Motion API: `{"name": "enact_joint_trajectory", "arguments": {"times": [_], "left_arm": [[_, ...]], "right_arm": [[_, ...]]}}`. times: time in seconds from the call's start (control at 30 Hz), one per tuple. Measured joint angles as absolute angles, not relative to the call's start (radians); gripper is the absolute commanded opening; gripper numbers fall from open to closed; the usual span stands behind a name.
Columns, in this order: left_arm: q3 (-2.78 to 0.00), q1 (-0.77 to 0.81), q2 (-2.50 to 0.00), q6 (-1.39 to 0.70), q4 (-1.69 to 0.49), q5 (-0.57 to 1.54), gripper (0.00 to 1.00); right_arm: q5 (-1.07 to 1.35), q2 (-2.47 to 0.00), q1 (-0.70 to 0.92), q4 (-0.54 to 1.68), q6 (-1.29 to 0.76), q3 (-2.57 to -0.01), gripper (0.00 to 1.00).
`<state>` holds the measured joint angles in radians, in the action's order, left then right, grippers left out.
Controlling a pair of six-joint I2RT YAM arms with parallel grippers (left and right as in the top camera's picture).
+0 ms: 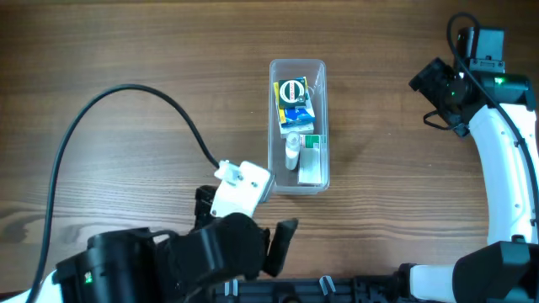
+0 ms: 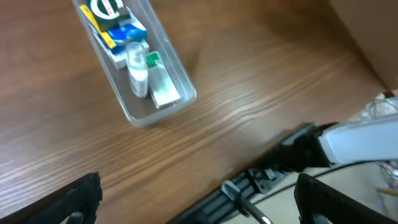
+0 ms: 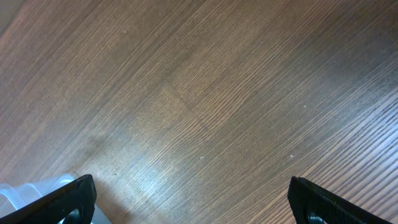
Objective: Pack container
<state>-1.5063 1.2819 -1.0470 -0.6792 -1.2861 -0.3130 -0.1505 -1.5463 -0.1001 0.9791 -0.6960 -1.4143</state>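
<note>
The container (image 1: 272,126) is a long clear tub standing at the table's middle. It holds a yellow and blue box (image 1: 295,103), a small white bottle (image 1: 292,150) and a green and white box (image 1: 312,162). My left gripper (image 1: 244,223) is open and empty, near the front edge, just below and left of the container. The left wrist view shows the container (image 2: 143,118) up left, apart from the open jaws (image 2: 199,205). My right gripper (image 1: 428,99) is open and empty at the far right. Its wrist view (image 3: 202,205) shows bare wood and a corner of the container (image 3: 25,193).
A black cable (image 1: 126,93) loops over the table's left half. A black rail (image 2: 249,193) runs along the front edge. The right arm's white link (image 1: 505,168) stands along the right side and also shows in the left wrist view (image 2: 360,140).
</note>
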Motion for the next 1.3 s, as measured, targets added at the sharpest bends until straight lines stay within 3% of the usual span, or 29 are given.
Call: {"name": "enact_joint_trajectory", "arguments": {"times": [0.43, 0.67, 0.9, 1.3], "left_arm": [[-1.493, 1.288, -1.141, -0.598, -1.296, -0.308, 1.00], [-1.177, 1.218, -1.118, -0.312, -0.939, -0.201, 1.00], [-0.599, 0.804, -0.743, -0.142, -0.455, 0.128, 1.00], [-0.204, 0.276, -0.242, -0.105, -0.251, 0.325, 1.00]], "right_arm": [[-0.151, -1.546, -0.100, 0.979, -0.696, -1.414, 1.00], [-0.151, -1.546, -0.100, 0.980, -0.696, -1.414, 1.00], [-0.151, -1.546, -0.100, 0.979, -0.696, -1.414, 1.00], [-0.151, -1.546, -0.100, 0.979, -0.696, -1.414, 1.00]]}}
